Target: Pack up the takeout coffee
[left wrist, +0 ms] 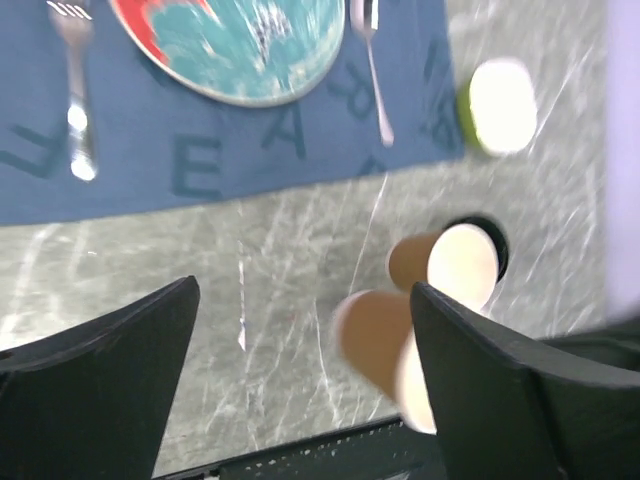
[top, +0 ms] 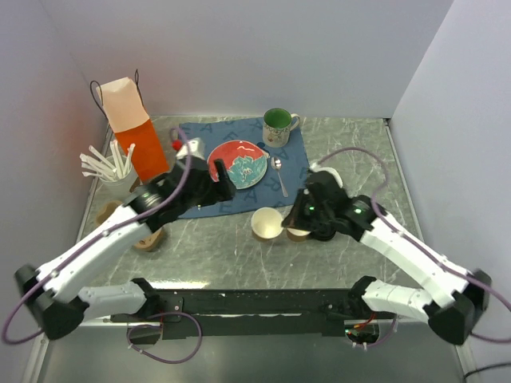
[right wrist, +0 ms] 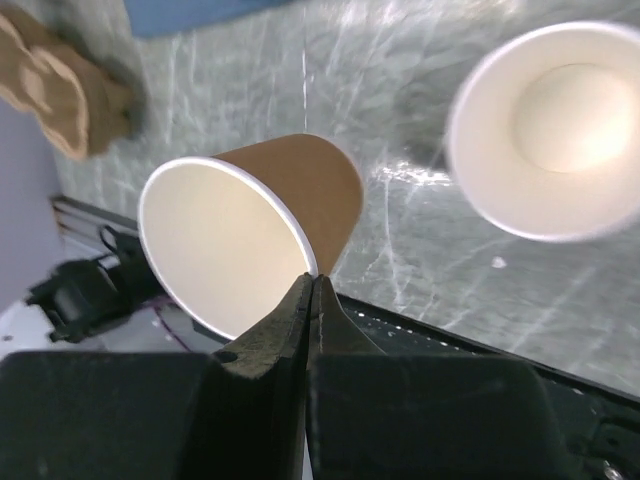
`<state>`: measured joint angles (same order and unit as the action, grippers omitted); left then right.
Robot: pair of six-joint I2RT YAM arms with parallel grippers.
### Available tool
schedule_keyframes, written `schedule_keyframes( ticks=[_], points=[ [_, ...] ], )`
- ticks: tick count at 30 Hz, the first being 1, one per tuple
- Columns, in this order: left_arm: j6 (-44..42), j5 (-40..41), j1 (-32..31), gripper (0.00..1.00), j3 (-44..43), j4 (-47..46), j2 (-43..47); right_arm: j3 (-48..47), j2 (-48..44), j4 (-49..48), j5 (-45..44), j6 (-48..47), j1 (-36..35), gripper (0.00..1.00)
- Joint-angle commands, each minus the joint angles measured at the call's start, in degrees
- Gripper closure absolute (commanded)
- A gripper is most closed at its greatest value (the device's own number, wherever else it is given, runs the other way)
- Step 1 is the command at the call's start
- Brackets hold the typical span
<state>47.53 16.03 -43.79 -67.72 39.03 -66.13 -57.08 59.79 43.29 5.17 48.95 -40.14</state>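
Observation:
No brown cup with a black lid shows; the takeout coffee cups are in view. My right gripper (right wrist: 313, 282) is shut on the rim of a lidless tan paper cup (right wrist: 262, 225) and holds it tilted, its pale inside toward the camera. In the top view this gripper (top: 302, 219) is right of centre. A second lidless cup (top: 267, 223) stands upright beside it and also shows in the right wrist view (right wrist: 552, 128). My left gripper (top: 225, 191) is open and empty over the placemat's near edge; in its own view (left wrist: 305, 292) both cups (left wrist: 450, 265) lie to its right.
An orange paper bag (top: 132, 132) stands at the back left beside a cup of white stirrers (top: 110, 166). A blue placemat (top: 239, 159) holds a red and teal plate (top: 238, 163), a spoon (top: 279, 175) and a green mug (top: 278, 124). Brown cardboard pieces (top: 148, 239) lie front left.

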Motion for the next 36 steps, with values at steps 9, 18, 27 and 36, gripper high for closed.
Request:
schedule_keyframes(
  ticks=[9, 18, 27, 36],
  points=[
    [2.92, 7.79, 0.46, 0.03, 3.65, 8.17, 7.85, 2.41, 16.58, -13.76, -1.04, 1.23, -7.32, 1.0],
    [2.31, 7.96, 0.46, 0.01, 3.83, 8.26, 7.42, 0.75, 15.01, -8.76, -3.32, 1.68, -7.67, 0.63],
    [-1.47, 4.8, 0.46, 0.01, 4.09, 4.4, 6.89, -5.86, 9.92, 10.58, -15.45, -2.36, 0.21, 0.6],
    [-2.96, 4.01, 0.46, 0.01, 4.36, 3.78, 6.8, 0.91, 6.39, 6.48, -10.37, -9.31, 13.06, 0.58]
  ],
)
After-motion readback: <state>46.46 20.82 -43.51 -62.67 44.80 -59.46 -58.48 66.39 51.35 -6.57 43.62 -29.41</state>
